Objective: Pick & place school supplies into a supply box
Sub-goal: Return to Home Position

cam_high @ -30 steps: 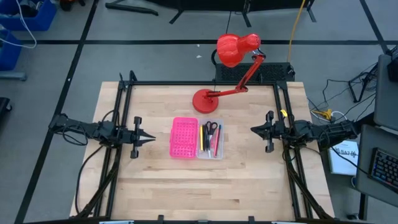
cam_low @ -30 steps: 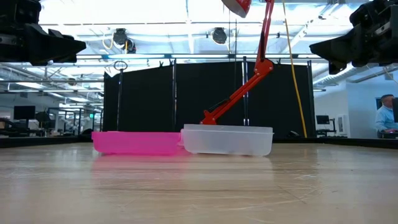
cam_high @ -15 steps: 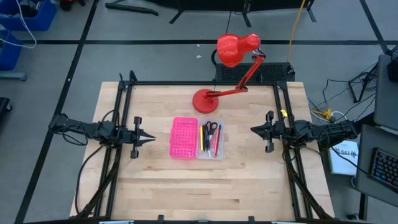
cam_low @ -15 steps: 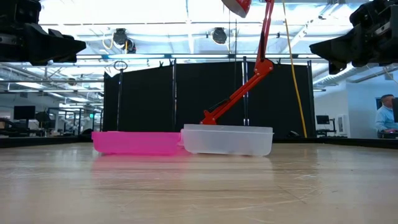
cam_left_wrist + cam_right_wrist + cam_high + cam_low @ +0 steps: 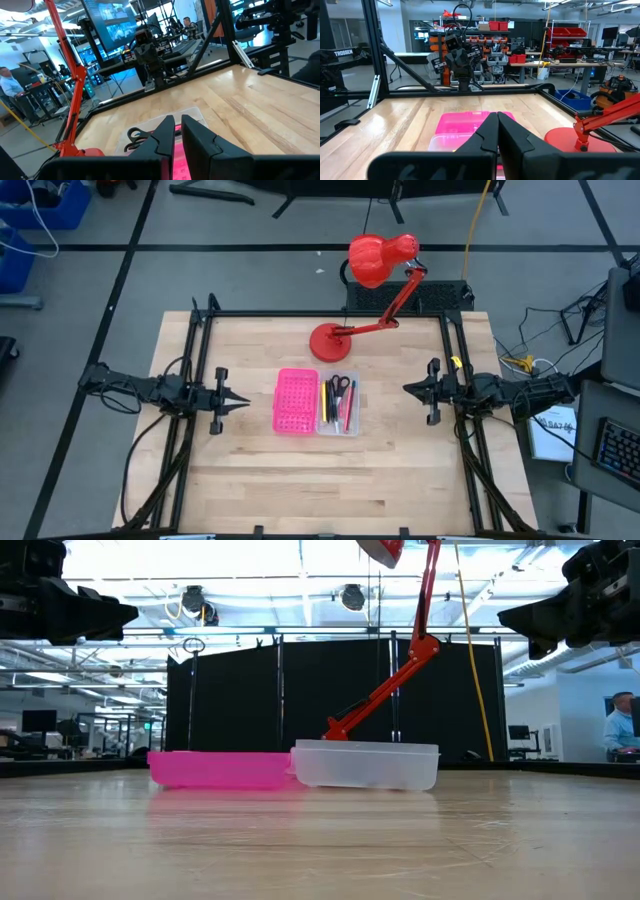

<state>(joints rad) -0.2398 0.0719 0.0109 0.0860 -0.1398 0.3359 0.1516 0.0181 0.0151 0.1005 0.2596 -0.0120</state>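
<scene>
The supply box lies open in the middle of the table: its pink dotted lid half on the left, its clear tray on the right. Inside the tray lie the pens and pencils and the black-handled scissors. In the low view, the pink lid and clear tray rest flat on the wood. My left gripper hovers slightly open near the table's left side, pointing at the box. My right gripper hovers shut near the right side, also pointing at the box.
A red desk lamp stands with its round base on the table just beyond the box, its arm slanting up to the head past the far edge. Black frame rails run along the left and right sides. A person sits far off.
</scene>
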